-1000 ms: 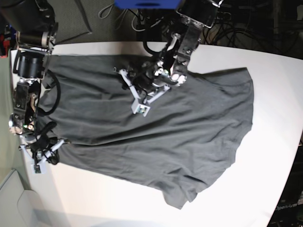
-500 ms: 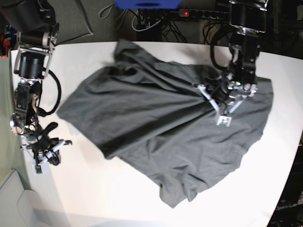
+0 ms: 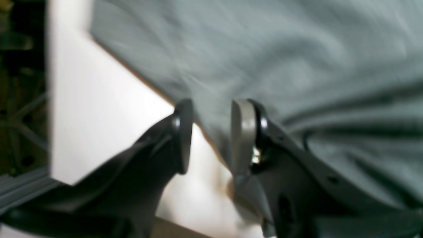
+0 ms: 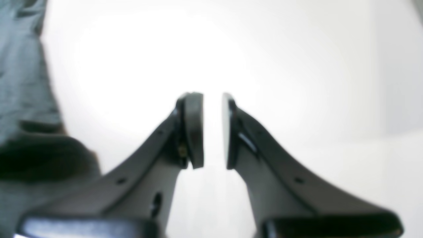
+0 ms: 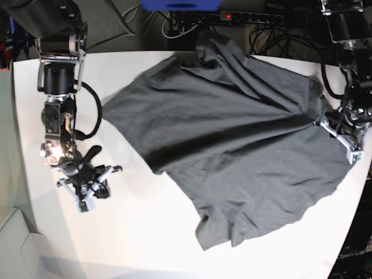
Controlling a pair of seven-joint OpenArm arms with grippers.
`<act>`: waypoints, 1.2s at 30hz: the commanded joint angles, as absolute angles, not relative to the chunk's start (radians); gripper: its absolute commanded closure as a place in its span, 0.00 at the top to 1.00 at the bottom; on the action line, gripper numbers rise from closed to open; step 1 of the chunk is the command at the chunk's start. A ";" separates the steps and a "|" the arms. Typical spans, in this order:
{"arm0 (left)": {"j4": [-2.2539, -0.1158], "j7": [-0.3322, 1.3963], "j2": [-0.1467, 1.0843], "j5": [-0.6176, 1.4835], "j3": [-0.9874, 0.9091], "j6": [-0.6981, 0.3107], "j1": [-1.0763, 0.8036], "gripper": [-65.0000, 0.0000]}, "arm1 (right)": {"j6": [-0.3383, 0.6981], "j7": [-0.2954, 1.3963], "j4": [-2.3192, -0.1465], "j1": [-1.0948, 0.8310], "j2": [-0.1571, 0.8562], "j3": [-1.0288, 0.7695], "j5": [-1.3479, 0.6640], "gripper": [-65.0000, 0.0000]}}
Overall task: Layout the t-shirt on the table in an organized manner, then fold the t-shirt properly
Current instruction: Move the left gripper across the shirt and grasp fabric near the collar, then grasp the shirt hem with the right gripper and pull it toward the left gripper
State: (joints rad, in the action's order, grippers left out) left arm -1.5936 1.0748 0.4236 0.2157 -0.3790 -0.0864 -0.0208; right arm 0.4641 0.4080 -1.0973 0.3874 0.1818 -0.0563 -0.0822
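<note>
So the t-shirt (image 5: 232,139) is sprawled across the middle and right part of the white desk (image 5: 139,232), nowhere near flat. Dark charcoal cloth, loads of folds fanning out from one spot at the right edge, where the left end effector (image 5: 340,131) has it. One part of the shirt at the far side runs up to the back edge of the desk, near the tangle of cables (image 5: 192,23) behind. A lumpy bit, possibly a sleeve, sticks out toward the near side at the bottom.

In the left wrist view the left end effector (image 3: 210,132) has its fingers a little apart with a bunch of grey fabric running between them, so it's clamped on the t-shirt (image 3: 264,59) close to the cloth's edge, with bare desk (image 3: 99,99) showing just beside. The picture is pretty blurry, so I can't say which part of the shirt that is.

The right end effector (image 5: 87,189) is over on the other side, hanging over bare desk, well apart from the shirt. In its own wrist view the right end effector (image 4: 211,130) has its two fingers close together with a narrow gap and nothing in it, just white desk (image 4: 264,49) behind. The t-shirt (image 4: 23,82) only peeks in along the left edge of that view.
</note>
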 commanded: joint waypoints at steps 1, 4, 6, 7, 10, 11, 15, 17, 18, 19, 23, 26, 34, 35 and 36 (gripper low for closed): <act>-1.643 1.078 0.435 0.220 -0.407 -0.085 -0.004 0.30 | 0.467 0.386 -1.118 0.417 0.180 -0.041 -0.091 0.13; -1.735 1.165 0.412 0.222 -0.447 -0.085 -0.005 0.30 | 0.467 0.386 -1.118 0.423 0.159 0.025 -0.091 0.13; -1.793 1.216 0.369 0.222 -0.452 -0.085 -0.012 0.30 | 0.467 0.380 -1.118 0.433 0.137 0.056 -0.091 0.13; -1.824 1.231 0.346 0.222 -0.452 -0.085 -0.019 0.30 | 0.467 0.381 -1.118 0.444 0.124 0.077 -0.091 0.13; -1.870 1.237 0.271 0.220 -0.452 -0.085 -0.071 0.30 | 0.467 0.383 -1.115 0.469 0.105 0.131 -0.091 0.13; -1.874 1.236 0.243 0.220 -0.447 -0.085 -0.090 0.30 | 0.467 0.378 -1.110 0.478 0.097 0.150 -0.091 0.13; -1.871 1.199 0.140 0.222 -0.446 -0.085 -0.151 0.29 | 0.467 0.377 -1.072 0.530 0.059 0.216 -0.091 0.13; -1.876 1.182 0.097 0.222 -0.443 -0.085 -0.188 0.29 | 0.467 0.377 -1.043 0.553 0.044 0.240 -0.091 0.13; -1.871 1.176 0.081 0.219 -0.432 -0.085 -0.205 0.29 | 0.467 0.377 -1.023 0.561 0.036 0.251 -0.091 0.13; -1.868 1.165 0.071 0.214 -0.417 -0.085 -0.223 0.29 | 0.467 0.377 -1.001 0.570 0.024 0.265 -0.091 0.13; -1.825 1.084 0.050 0.216 -0.367 -0.084 -0.286 0.29 | 0.467 0.360 -0.889 0.604 -0.018 0.309 -0.091 0.13; -1.756 1.013 0.035 0.211 -0.351 -0.084 -0.314 0.29 | 0.467 0.305 -0.792 0.607 -0.045 0.340 -0.090 0.13; -1.612 0.940 0.038 0.211 -0.352 -0.082 -0.283 0.29 | 0.467 0.151 -0.578 0.608 -0.077 0.343 -0.087 0.13; -1.600 0.940 0.041 0.211 -0.355 -0.082 -0.269 0.29 | 0.467 0.136 -0.562 0.608 -0.076 0.343 -0.087 0.13; -1.583 0.944 0.042 0.211 -0.357 -0.082 -0.259 0.29 | 0.467 0.116 -0.541 0.608 -0.071 0.341 -0.087 0.13</act>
State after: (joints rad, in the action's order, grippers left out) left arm -1.6150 0.8490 0.0448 0.2333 -0.3588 -0.0982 -0.2443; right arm 0.4675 0.1162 -0.5343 0.5819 -0.0715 0.3435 -0.0856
